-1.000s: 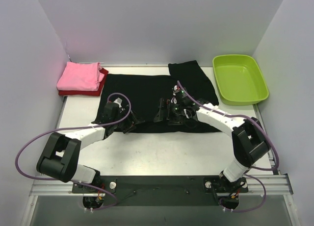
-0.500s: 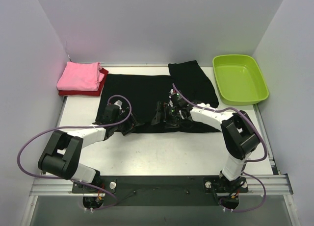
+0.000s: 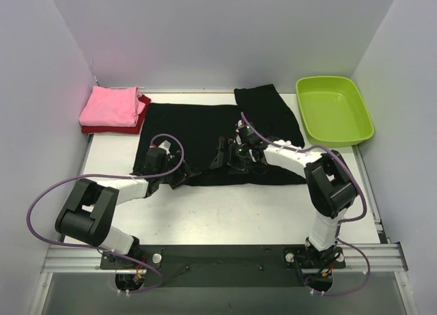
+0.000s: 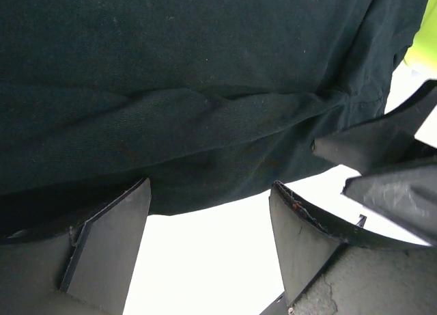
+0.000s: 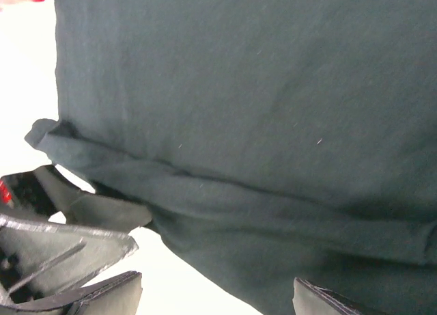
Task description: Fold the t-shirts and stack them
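Left fingers (image 4: 109, 247) and right fingers (image 5: 109, 298) both wide open, holding nothing, down at the near hem of the black t-shirt (image 3: 205, 127) on the counter (image 3: 225, 212); pink t-shirt (image 3: 109, 104) stacked on dark red t-shirt (image 3: 109, 129).

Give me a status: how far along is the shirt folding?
Done: the pink shirt sits folded on the dark red shirt at the far left corner. In hand: the black shirt lies spread out mid-table, with the left hand and right hand both open at its near hem, not gripping yet. Left: fold it and add it to the pile.
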Controlling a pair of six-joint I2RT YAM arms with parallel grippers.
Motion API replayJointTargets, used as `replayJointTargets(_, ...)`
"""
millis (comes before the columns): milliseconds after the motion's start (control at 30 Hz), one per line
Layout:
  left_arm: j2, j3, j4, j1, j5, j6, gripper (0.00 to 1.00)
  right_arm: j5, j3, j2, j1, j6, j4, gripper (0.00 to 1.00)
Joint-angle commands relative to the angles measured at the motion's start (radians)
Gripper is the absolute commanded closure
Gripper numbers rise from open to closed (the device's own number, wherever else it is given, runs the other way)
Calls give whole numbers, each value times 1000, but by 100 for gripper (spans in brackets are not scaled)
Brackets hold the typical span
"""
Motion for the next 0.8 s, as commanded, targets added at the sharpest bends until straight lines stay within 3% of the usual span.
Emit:
replayJointTargets(0,28,-24,11,-3,-6,22,20,-20,54,40,-24,-10,8,8)
replayJointTargets(767,-66,-108,-12,-1,-2,27,20,9,349,306,-108,-18,5,9)
